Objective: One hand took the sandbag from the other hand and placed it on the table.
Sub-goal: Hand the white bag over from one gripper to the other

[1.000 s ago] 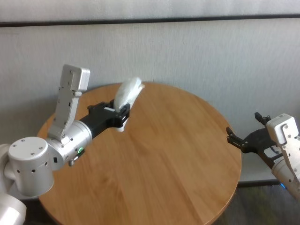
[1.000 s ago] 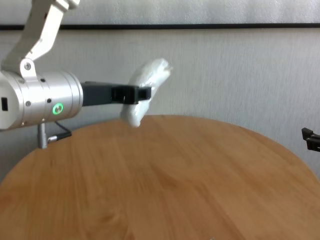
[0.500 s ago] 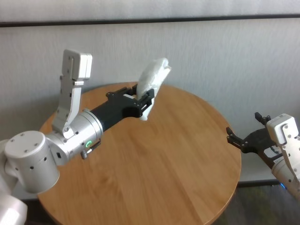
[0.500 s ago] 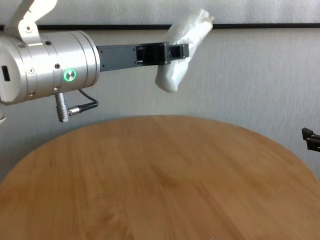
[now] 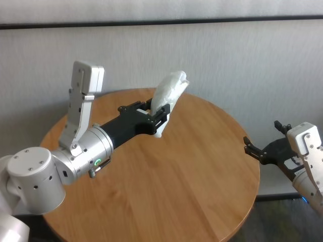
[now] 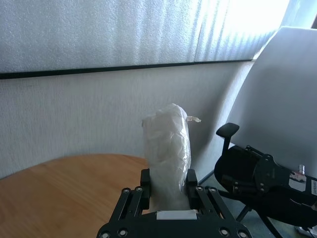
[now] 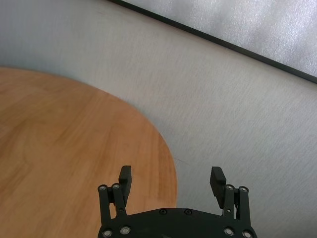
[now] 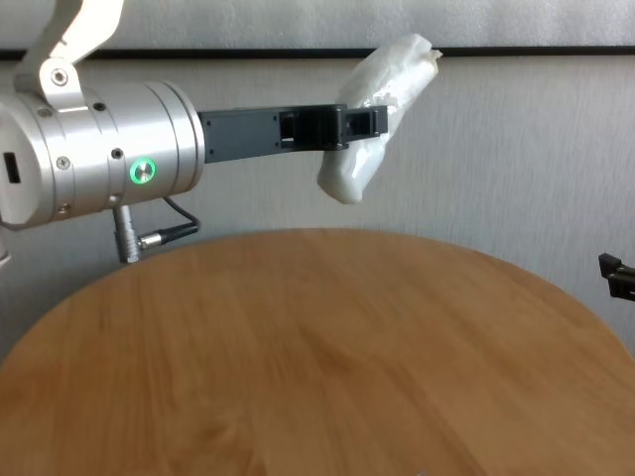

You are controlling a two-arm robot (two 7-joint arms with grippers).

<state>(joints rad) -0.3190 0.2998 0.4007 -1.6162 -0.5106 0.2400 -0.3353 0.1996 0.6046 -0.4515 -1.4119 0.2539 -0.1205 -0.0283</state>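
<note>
1. Since half a second ago, your left gripper (image 5: 160, 115) has drifted slightly toward the right and a touch lower in the head view, carrying the sandbag (image 5: 169, 94) with it; a full second ago it was lower, though still well above the table.
2. You see the left gripper's fingers (image 6: 144, 184) clamped on the sandbag's lower middle, one on each side, so the bag is pinched between them.
3. Your sandbag stands tilted: most of its white, lumpy body rises above the fingers, and a shorter rounded end hangs below them in the chest view (image 8: 372, 119).
4. Its upper end shows a small pinched tip in the left wrist view (image 6: 167, 148).
5. You hold the sandbag in the air, clear of the round wooden table (image 5: 192, 176); the chest view shows open wall between its lower end and the tabletop (image 8: 327, 367).
6. Your right gripper (image 5: 260, 151) waits just beyond the table's right edge, well apart from the sandbag.
7. Its jaws stand wide apart with nothing between them, as the right wrist view shows (image 7: 171, 182).
8. You can see a black office chair (image 6: 257, 183) beyond the table in the left wrist view.
</note>
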